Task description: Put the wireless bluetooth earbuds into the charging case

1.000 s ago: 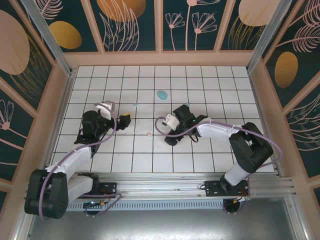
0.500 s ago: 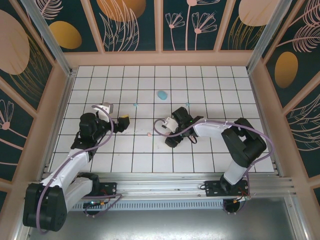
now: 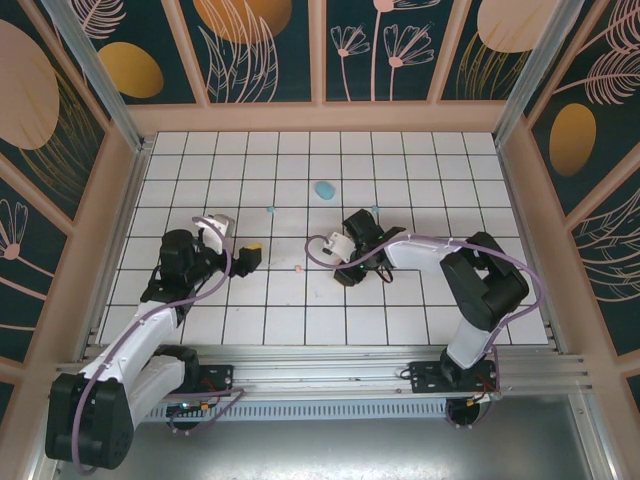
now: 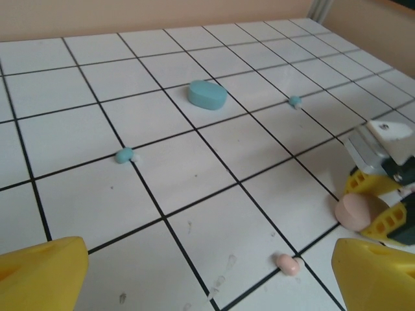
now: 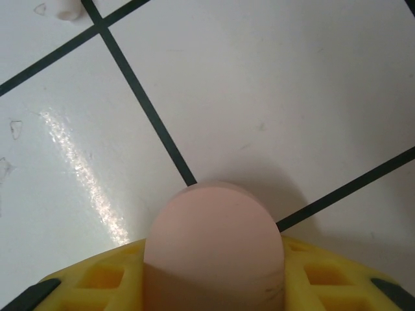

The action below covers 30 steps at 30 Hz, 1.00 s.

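Near the middle of the tiled table [image 3: 420, 300], the right gripper [image 4: 369, 206] is low over the tiles with its yellow fingers [image 5: 97, 282] pressed to both sides of the pink case [image 5: 214, 233], so it holds that case. The left gripper [image 4: 207, 275] hovers further left, spread wide with nothing between its fingers.

The step in hand looks like securing a charging case. No bud is picked up or seated yet. The next move probably calls for steadying the pink case and getting its lid open. From these views I cannot tell whether the lid is shut. The left gripper would then need a fine, low pinch on a bud.

The pink earbud [image 4: 287, 262] lies on a grid line just left of the right gripper, between the two arms, and seems the natural match. It is a tiny rounded pale bead, far smaller than either case. Two teal earbuds [image 4: 124, 155] lie well apart on the far side, one left and one right of the blue case [image 4: 207, 94], which sits untouched. Buds this small and smooth may skid or roll if the fingers close off-centre.
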Motion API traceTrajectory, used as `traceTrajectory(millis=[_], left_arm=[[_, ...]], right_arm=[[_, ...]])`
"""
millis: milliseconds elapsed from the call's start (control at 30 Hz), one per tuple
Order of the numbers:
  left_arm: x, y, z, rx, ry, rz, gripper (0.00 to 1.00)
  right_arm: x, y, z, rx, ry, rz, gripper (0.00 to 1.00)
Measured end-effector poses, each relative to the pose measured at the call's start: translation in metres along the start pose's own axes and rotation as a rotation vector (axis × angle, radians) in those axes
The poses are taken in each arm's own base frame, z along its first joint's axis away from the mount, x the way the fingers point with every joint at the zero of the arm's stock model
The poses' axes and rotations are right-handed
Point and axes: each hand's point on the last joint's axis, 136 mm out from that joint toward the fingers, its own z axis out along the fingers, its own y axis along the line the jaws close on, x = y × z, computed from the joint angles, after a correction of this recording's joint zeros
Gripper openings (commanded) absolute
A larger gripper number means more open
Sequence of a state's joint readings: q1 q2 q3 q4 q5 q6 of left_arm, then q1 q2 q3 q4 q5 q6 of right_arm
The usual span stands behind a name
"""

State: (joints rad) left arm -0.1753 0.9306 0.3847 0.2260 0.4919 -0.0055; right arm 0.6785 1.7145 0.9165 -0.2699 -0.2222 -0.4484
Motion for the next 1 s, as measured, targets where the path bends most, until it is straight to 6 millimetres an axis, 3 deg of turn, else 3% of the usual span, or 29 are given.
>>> traceTrajectory(millis=[333, 600, 767, 1000], left_arm=[[-0.005, -0.020, -0.013, 0.079, -0.046, 0.073, 0.98], [-0.006, -0.041, -0.019, 0.187, -0.067, 0.107, 0.96], [-0.009, -0.043, -0.018, 0.206, -0.074, 0.133, 0.93], [0.000, -0.041, -0.016, 0.196, -0.046, 0.178, 0.93]], right_arm=[[-0.008, 0.012, -0.016, -0.053, -0.008, -0.027, 0.27], [-0.067, 0.012, -0.051, -0.058, -0.112, -0.112, 0.28], [-0.059, 0.017, -0.052, -0.079, -0.083, -0.166, 0.27], [-0.035, 0.018, -0.027, -0.110, 0.004, -0.188, 0.25]])
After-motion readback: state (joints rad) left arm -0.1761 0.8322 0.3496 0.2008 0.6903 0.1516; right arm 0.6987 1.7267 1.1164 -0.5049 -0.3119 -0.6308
